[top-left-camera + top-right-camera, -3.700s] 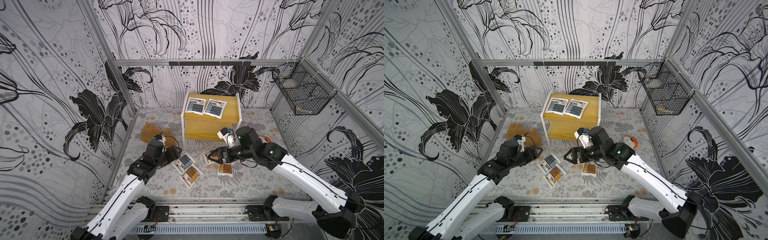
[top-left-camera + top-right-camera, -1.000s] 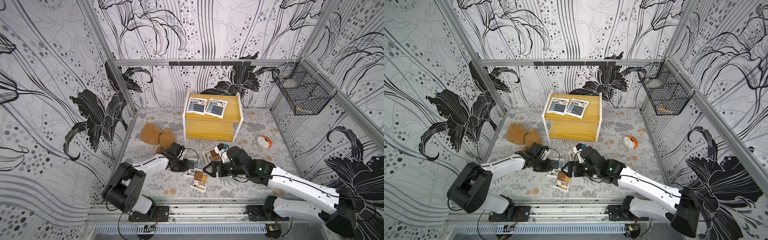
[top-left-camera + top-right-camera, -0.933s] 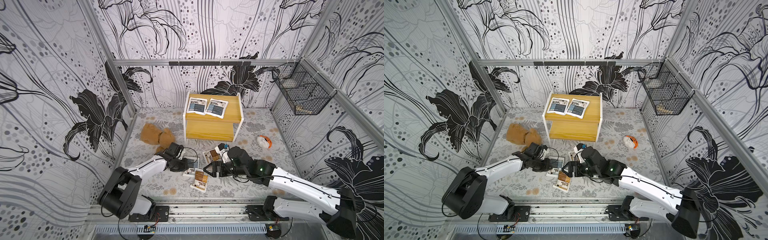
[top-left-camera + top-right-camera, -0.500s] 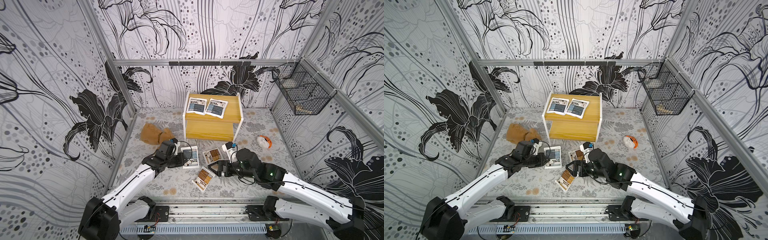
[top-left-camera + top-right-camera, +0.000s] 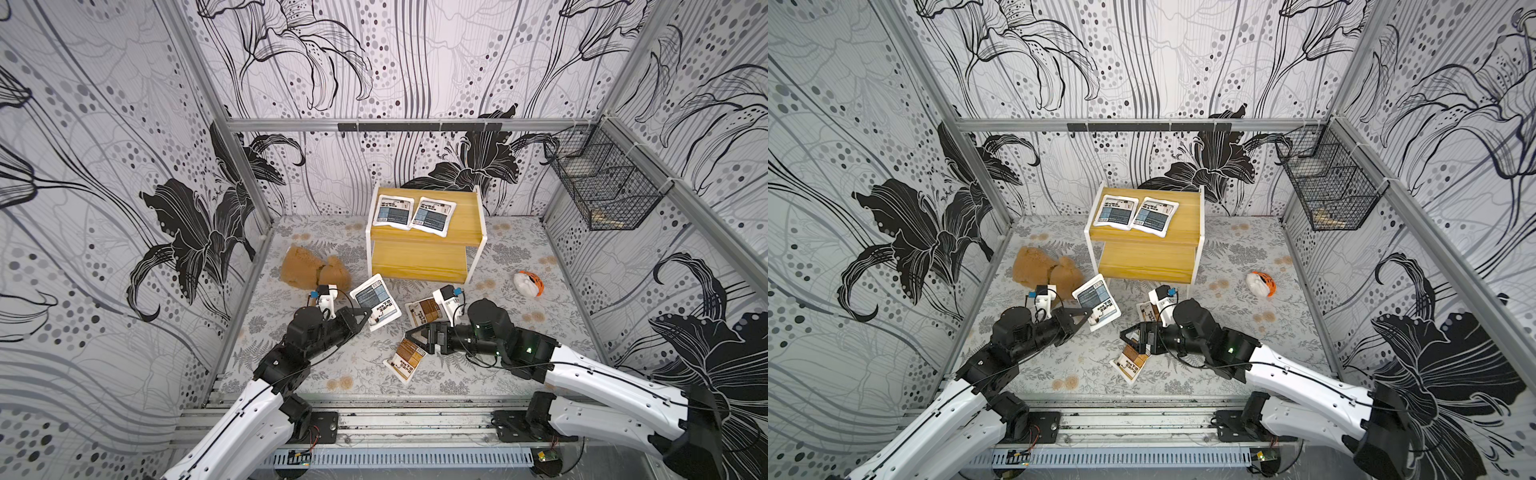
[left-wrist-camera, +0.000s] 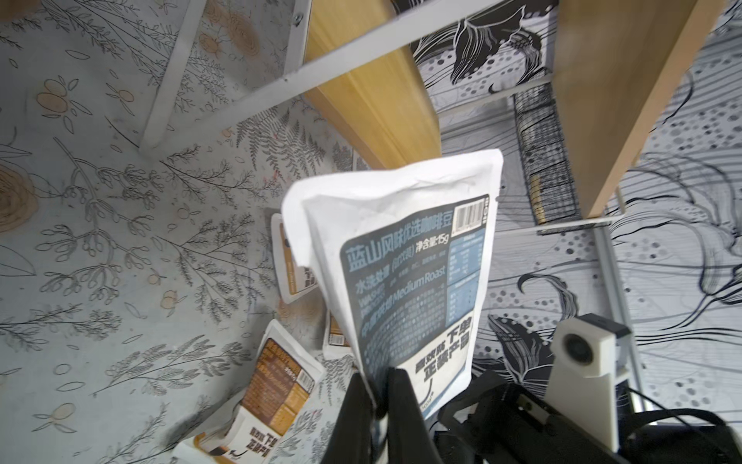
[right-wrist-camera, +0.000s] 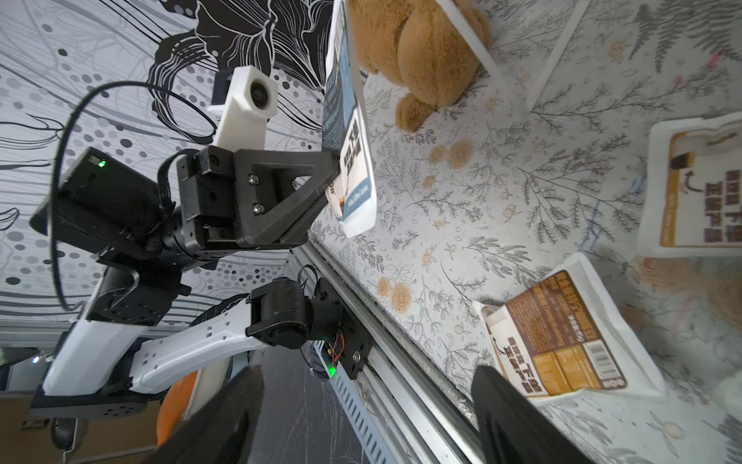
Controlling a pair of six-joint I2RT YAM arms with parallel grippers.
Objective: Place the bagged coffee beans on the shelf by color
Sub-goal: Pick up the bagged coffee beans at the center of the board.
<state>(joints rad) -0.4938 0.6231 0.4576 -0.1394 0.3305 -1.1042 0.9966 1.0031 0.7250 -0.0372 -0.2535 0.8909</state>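
Observation:
The shelf [image 5: 465,224] stands at the back with two blue-panel bagged coffee beans [image 5: 392,210] [image 5: 432,215] lying on its top board; its lower board is bare. My left gripper [image 5: 365,318] [image 6: 379,385] is shut on the bottom edge of a third blue pouch [image 5: 374,301] [image 6: 417,281], held off the floor in front of the shelf's left leg. My right gripper [image 5: 415,338] [image 7: 365,375] is open high above a brown-panel pouch [image 5: 405,359] [image 7: 562,333] on the floor. A second brown pouch [image 5: 424,311] lies behind it, and a third [image 6: 335,333] is mostly hidden.
A brown teddy bear [image 5: 311,272] lies left of the shelf, close behind my left gripper. A white-and-orange toy [image 5: 528,282] sits on the floor to the right. A black wire basket [image 5: 602,187] hangs on the right wall. The front rail [image 5: 374,415] borders the floor.
My left gripper has lifted the blue pouch off the floor. My right gripper has moved lower, staying open over the brown pouch.

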